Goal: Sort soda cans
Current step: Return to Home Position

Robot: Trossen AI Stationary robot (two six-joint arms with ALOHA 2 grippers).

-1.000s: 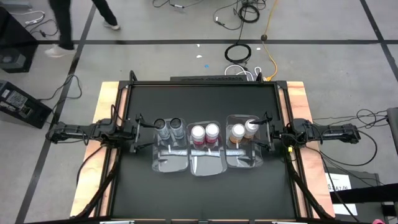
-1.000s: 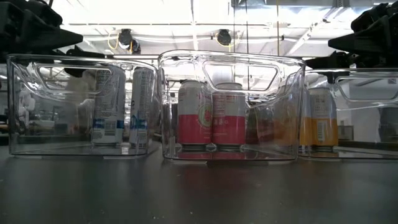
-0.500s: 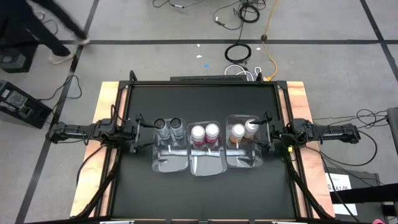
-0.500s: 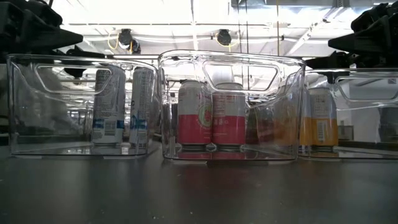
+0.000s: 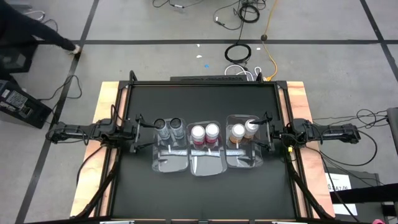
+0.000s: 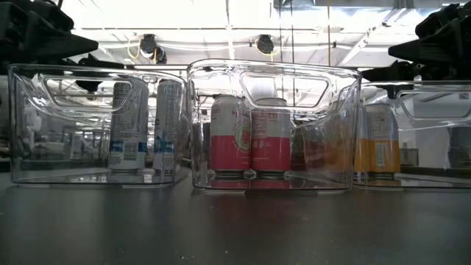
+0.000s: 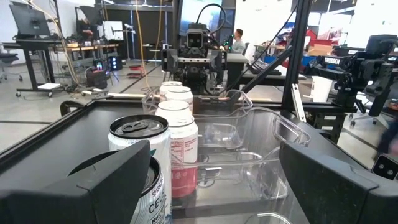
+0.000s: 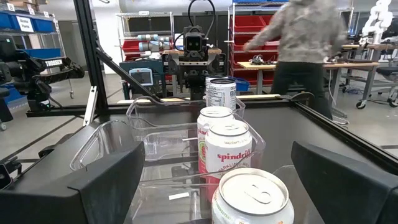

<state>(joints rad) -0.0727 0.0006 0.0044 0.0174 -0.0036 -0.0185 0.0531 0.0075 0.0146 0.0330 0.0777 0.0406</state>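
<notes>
All six cans are binned and upright, long axes vertical. Silver cans [image 5: 176, 126] are in the left bin [image 5: 168, 160]; pink cans [image 5: 198, 132] in the middle bin [image 5: 205, 165]; orange cans [image 5: 237, 131] in the right bin [image 5: 244, 162]; the bins stand in a row across the table [image 5: 199, 99].

The left gripper [image 5: 139, 132] hangs at 9 o'clock of the left bin, facing 3 o'clock; its fingers [image 7: 109, 183] are spread wide with nothing held. The right gripper [image 5: 267, 133] hangs at 3 o'clock of the right bin, facing 9 o'clock; its fingers [image 8: 106, 186] are likewise wide and empty.

Key relation: each arm's nearest cans lie dead ahead on its own line. In the left wrist view the near silver can sits just off one finger, perhaps partly inside the gap; the view crops it, so I cannot be sure.

Judgement: sorting looks complete. Withdrawal wants a straight pull back, left toward 9 o'clock and right toward 3 o'clock; a sideways sweep risks clipping a bin wall or can.
</notes>
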